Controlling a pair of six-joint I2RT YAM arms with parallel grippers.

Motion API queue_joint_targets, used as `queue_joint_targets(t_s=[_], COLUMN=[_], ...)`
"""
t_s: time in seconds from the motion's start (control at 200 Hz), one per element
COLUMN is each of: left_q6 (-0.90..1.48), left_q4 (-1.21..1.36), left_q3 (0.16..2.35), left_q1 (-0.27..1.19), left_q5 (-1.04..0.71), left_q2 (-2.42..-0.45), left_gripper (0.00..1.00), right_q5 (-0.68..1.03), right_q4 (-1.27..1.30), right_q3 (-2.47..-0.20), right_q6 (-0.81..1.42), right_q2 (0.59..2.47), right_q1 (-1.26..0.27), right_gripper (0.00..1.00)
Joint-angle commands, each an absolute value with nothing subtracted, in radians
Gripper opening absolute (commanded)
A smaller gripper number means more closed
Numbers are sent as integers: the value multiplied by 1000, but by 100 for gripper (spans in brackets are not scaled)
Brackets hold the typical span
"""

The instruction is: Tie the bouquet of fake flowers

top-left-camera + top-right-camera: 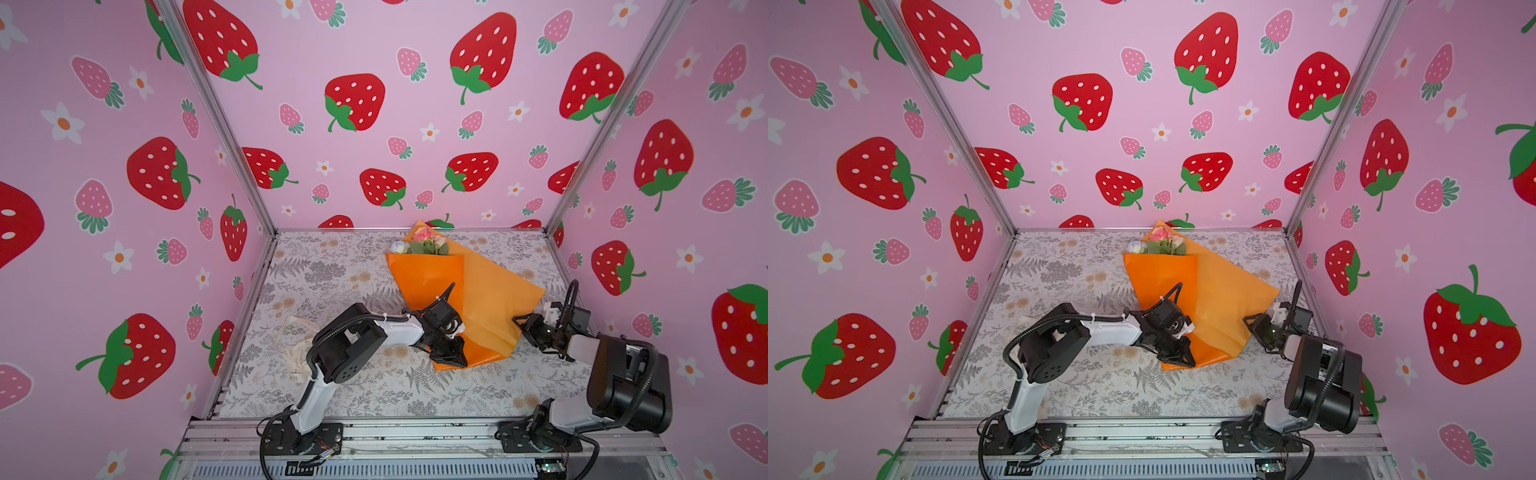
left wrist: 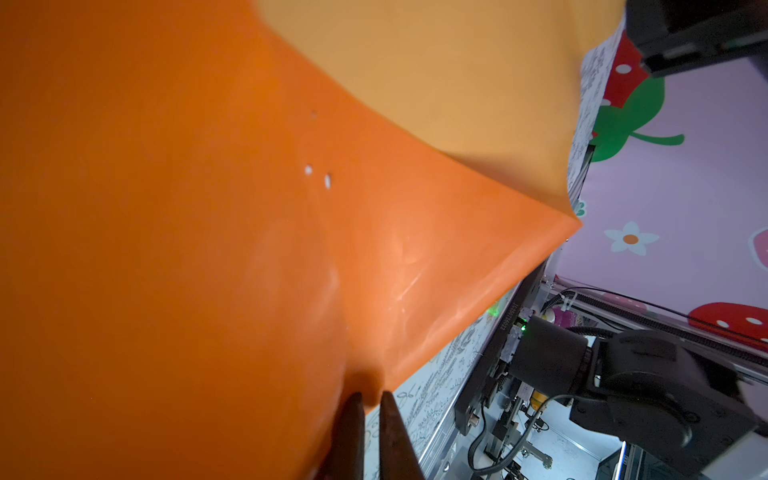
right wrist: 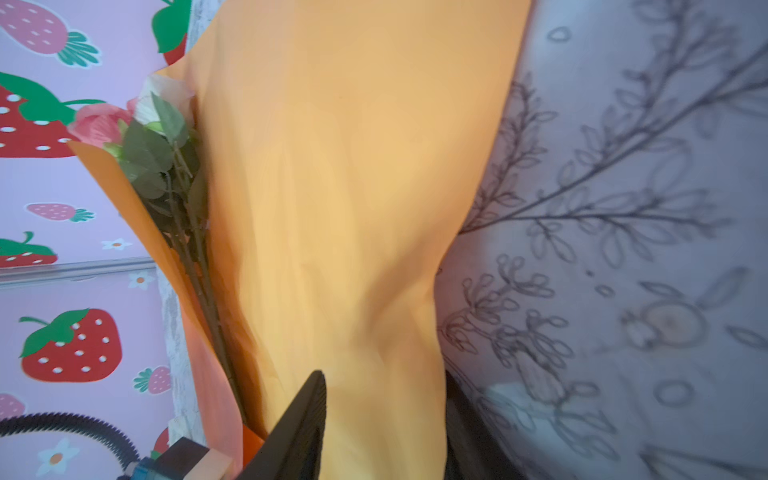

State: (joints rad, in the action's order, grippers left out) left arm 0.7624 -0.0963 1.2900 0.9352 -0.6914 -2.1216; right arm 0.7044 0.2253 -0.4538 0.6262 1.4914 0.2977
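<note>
Nearest, the left gripper (image 1: 452, 360) is clenched on the near corner of the orange wrapping paper (image 1: 424, 278), pinching its edge. Just beyond, the right gripper (image 1: 520, 322) has its jaws either side of the paper's paler flap; whether they truly grip it I cannot tell. Off to the left, the cream ribbon (image 1: 296, 332) lies loose on the table (image 1: 332, 266), partly under the left arm (image 1: 399, 330), well apart from the paper. Farthest off, the bouquet of fake flowers (image 1: 424, 244) lies inside the paper, heads poking out by the back wall (image 1: 395, 124), stems running down the fold. The step in hand looks like wrapping, not yet tying. Next, the pale flap likely needs folding snugly over the stems before the ribbon is fetched.
</note>
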Motion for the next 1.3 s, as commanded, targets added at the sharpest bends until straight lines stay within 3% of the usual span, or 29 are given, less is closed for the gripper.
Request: queue_joint_targets(t_s=[0.0, 0.28, 0.615, 0.84, 1.111, 1.291], left_q6=[751, 761, 767, 773, 785, 788], left_q4=[-117, -103, -95, -84, -66, -61], left_q3=[1283, 1276, 1266, 1253, 1239, 1228], left_q1=[939, 939, 936, 936, 936, 934], left_q5=[-672, -666, -654, -648, -638, -624], left_q2=[-2152, -2152, -2145, -2135, -2136, -2128], left_gripper=[13, 12, 12, 12, 11, 10], right_q5=[824, 879, 872, 813, 671, 551], right_q4=[363, 410, 421, 321, 203, 135], right_q3=[-450, -422, -408, -471, -544, -611], right_q6=[652, 681, 701, 672, 630, 628], right_q2=[1491, 1393, 1383, 1303, 1221, 1184], right_q1=[303, 302, 255, 198, 40, -93], right_gripper=[40, 34, 16, 14, 0, 0])
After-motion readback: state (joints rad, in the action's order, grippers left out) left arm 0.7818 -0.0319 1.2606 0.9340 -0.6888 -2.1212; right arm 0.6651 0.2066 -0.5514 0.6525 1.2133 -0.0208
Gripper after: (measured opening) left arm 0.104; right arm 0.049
